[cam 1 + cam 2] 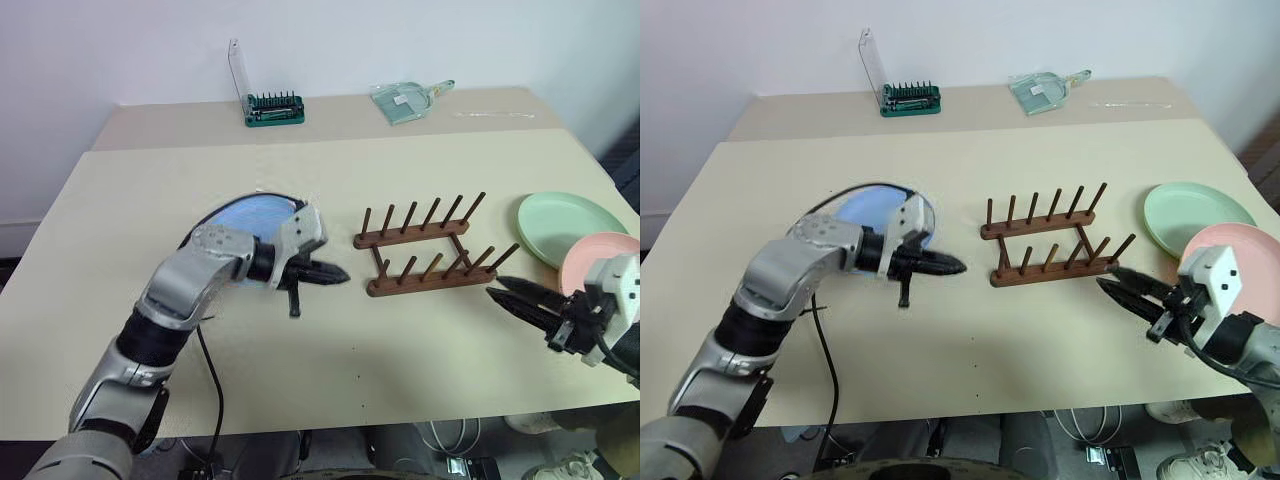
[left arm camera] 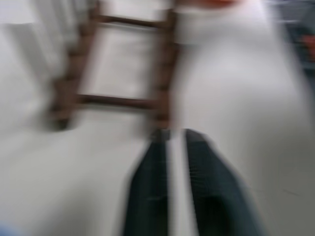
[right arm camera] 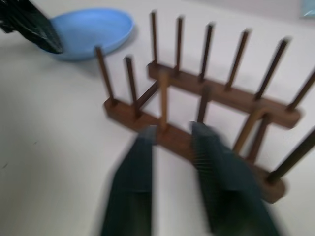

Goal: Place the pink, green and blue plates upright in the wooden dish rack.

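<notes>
Left tool (image 1: pixel 335 272): fingers drawn together to a narrow point, holding nothing, aimed toward the rack's near-left end. It hovers low over the surface (image 1: pixel 120 230), just in front of the blue plate (image 1: pixel 255 214). In the left wrist view the two dark fingers (image 2: pixel 147 191) show a thin pale gap between them (heavy blur there, so no finer detail).

Right tool (image 1: pixel 512 296): fingers narrow in the head views, empty, tip pointing at the rack's near-right end and just short of it. In the right wrist view the fingers (image 3: pixel 130 191) look slightly parted, blurred, with the rack straight ahead.

Wooden dish rack (image 1: pixel 420 258): mid-surface between the two tools, two rails with upright pegs, no plate in any slot.

Blue plate: lying flat on the surface, left of the rack, partly hidden behind the left wrist; the right wrist view shows it (image 3: pixel 93 30) beyond the rack's far end, with the left tool's dark tip next to it.

Green plate (image 1: pixel 568 226): flat on the surface, right of the rack, near the edge.

Pink plate (image 1: pixel 598 255): flat, overlapping the green plate's near rim, just behind the right tool's wrist.

Far edge of surface: green tray of bits (image 1: pixel 274 108) with its clear lid raised; a clear scoop-like item (image 1: pixel 408 99) further right.
</notes>
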Tool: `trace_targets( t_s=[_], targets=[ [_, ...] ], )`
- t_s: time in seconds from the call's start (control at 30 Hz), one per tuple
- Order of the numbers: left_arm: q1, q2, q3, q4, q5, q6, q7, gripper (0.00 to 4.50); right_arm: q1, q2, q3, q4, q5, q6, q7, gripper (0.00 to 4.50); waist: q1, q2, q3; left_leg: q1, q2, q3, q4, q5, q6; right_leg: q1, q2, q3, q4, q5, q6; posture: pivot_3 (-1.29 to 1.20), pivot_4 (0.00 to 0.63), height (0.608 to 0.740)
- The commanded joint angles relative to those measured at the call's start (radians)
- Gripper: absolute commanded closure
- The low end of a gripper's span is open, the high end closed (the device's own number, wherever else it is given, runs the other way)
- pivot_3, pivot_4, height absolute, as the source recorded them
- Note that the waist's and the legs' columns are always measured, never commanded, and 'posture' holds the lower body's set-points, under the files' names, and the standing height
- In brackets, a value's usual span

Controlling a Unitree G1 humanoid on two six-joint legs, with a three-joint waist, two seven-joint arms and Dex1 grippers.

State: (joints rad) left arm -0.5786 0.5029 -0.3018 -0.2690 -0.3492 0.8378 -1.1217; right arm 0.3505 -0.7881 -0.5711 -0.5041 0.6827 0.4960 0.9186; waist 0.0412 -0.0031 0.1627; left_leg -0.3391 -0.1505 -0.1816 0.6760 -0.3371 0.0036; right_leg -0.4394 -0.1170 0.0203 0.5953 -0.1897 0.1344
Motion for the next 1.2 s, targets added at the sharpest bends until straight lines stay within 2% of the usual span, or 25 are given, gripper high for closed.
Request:
trace_targets(
  t_s=[0.03,0.13,0.23,0.37,0.53,0.73,0.9,1.2],
  targets=[
    [-0.004,-0.031,-0.009,-0.028,-0.056,0.009,0.004,4.5,-0.004,-0.023,0.041,0.002,-0.063,-0.018,-0.009,4.45,0.004,-0.001,0.001,0.0,0.0,0.0,0.0,0.0,0.0,0.0,0.0,0.0,0.0,0.0,0.0,0.0,0.15,0.74],
    [-0.011,-0.063,-0.036,0.009,-0.046,-0.009,0.026,4.5,-0.007,-0.032,0.102,0.043,-0.17,-0.074,-0.023,4.45,0.004,-0.001,0.001,0.0,0.0,0.0,0.001,0.0,0.0,0.002,0.0,0.0,0.0,0.0,0.0,0.0,0.15,0.74],
    [-0.024,-0.12,-0.055,0.05,-0.04,-0.013,0.064,4.5,-0.039,-0.021,0.146,0.083,-0.227,-0.101,-0.051,4.45,0.0,-0.001,0.001,0.001,0.0,0.0,0.001,0.0,0.0,0.002,0.0,0.0,0.0,0.0,0.001,0.0,0.15,0.74],
    [-0.034,-0.141,-0.123,0.089,-0.028,-0.004,0.058,4.5,-0.055,-0.029,0.186,0.11,-0.276,-0.112,-0.056,4.45,0.0,-0.001,0.0,0.0,0.0,0.0,0.001,0.001,-0.001,0.001,0.0,0.0,0.0,0.0,-0.001,0.0,0.15,0.74],
    [-0.083,-0.175,-0.172,0.246,0.053,-0.148,0.06,4.5,-0.097,-0.082,0.255,0.184,-0.431,-0.172,-0.088,4.45,0.001,-0.001,0.0,0.0,0.0,0.001,0.002,0.001,-0.002,0.001,0.0,0.0,0.0,0.0,0.0,0.0,0.15,0.74],
    [-0.109,-0.246,-0.229,0.381,0.134,-0.263,0.063,4.5,-0.174,-0.084,0.276,0.22,-0.448,-0.183,-0.093,4.45,0.001,-0.001,0.0,0.0,0.0,0.001,0.002,0.002,-0.004,0.001,0.0,0.001,0.0,0.001,0.0,0.0,0.15,0.74],
    [-0.103,-0.319,-0.257,0.466,0.215,-0.351,0.132,4.5,-0.227,-0.07,0.33,0.284,-0.5,-0.217,-0.112,4.45,0.001,-0.001,0.0,0.0,0.0,0.001,0.002,0.002,-0.004,0.001,0.0,0.001,0.0,0.001,0.0,0.0,0.15,0.74],
    [-0.147,-0.396,-0.198,0.566,0.293,-0.395,0.282,4.5,-0.341,-0.043,0.424,0.461,-0.594,-0.325,-0.152,4.45,-0.002,-0.001,0.0,0.0,0.0,0.002,0.003,0.002,-0.004,0.001,0.0,0.001,0.0,0.001,0.001,0.0,0.15,0.74]
  ],
)
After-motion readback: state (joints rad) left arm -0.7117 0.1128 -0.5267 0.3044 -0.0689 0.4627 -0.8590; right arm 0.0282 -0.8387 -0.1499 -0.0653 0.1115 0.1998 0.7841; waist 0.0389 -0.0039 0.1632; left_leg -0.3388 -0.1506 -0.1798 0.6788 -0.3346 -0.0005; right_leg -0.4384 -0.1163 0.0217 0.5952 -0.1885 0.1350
